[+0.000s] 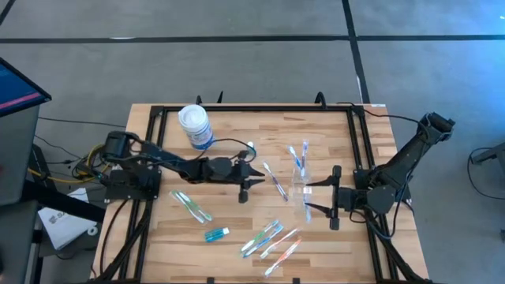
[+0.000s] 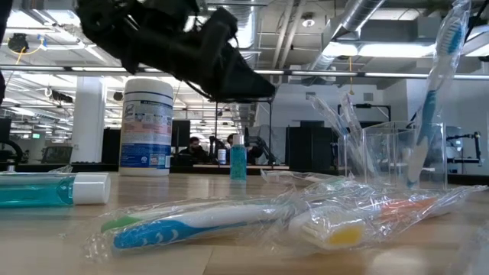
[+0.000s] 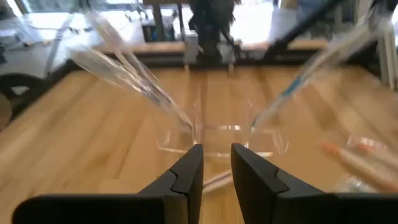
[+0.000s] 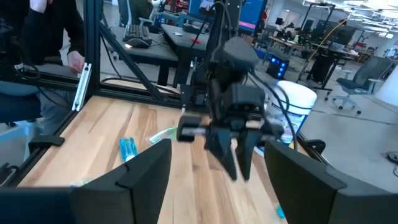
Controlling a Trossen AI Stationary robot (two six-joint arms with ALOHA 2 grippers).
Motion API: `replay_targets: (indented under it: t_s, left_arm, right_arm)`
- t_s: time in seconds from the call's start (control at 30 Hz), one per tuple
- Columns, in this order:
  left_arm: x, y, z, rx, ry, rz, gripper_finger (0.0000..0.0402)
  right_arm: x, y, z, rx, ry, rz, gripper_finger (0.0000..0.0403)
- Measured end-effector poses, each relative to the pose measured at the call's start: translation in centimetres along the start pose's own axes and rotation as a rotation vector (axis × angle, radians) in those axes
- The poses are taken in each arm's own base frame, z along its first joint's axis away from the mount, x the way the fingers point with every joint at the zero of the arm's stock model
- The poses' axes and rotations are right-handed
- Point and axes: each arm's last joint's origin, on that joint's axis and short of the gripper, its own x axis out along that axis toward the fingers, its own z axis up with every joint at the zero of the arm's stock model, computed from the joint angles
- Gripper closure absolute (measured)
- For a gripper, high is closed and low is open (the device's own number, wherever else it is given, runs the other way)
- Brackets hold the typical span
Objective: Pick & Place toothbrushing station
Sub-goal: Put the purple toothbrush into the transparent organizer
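Observation:
A small clear cup (image 1: 302, 180) stands right of the table's middle with a few wrapped toothbrushes (image 1: 300, 154) leaning in it; it also shows in the left wrist view (image 3: 221, 134) and the low view (image 2: 390, 156). More wrapped toothbrushes lie on the table: one (image 1: 275, 181) left of the cup, a pair (image 1: 192, 207) at the left and several (image 1: 272, 241) near the front. A teal tube (image 1: 217, 233) lies at the front left. My left gripper (image 1: 248, 183) hovers left of the cup, its fingers (image 3: 186, 177) a narrow gap apart and empty. My right gripper (image 1: 335, 197) is wide open right of the cup.
A white canister with a blue label (image 1: 195, 126) stands at the far left of the table. A black frame (image 1: 252, 107) runs round the table's edges. People sit at desks in the room beyond (image 4: 56, 56).

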Motion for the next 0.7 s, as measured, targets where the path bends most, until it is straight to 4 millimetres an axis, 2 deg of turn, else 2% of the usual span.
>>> replay_targets:
  t_s: [0.13, 0.43, 0.7]
  left_arm:
    - [1.7, 0.1, -0.4, 0.021, 0.11, -0.001, 0.0325]
    - [4.2, 0.1, 0.6, 0.171, 0.335, -0.016, 0.0319]
    - [5.6, 0.7, 0.8, 0.286, 0.374, -0.004, 0.026]
  right_arm:
    - [0.0, 0.0, -0.1, -0.01, 0.007, 0.006, 0.0155]
    - [0.0, 0.1, -0.3, -0.026, 0.024, 0.01, 0.0155]
    - [0.0, 0.1, -0.6, -0.025, 0.039, 0.009, 0.0155]
